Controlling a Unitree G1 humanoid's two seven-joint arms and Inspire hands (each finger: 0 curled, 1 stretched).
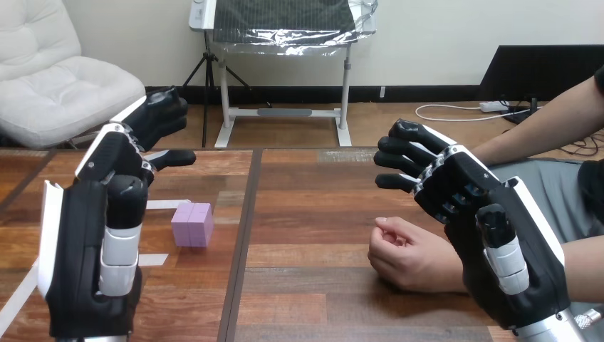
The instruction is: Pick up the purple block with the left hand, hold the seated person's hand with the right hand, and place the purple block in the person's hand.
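A purple block sits on the wooden table, left of centre. My left hand is raised at the near left of the block with its fingers relaxed, holding nothing. The person's hand rests on the table at the right, loosely curled, with its forearm running off to the right. My right hand hovers just right of and above that hand, fingers extended toward the left and not curled round it. I cannot tell whether the two touch.
White tape strips lie on the table beside the block. A dark seam runs down the table between the block and the person's hand. The person's other arm reaches in at the upper right.
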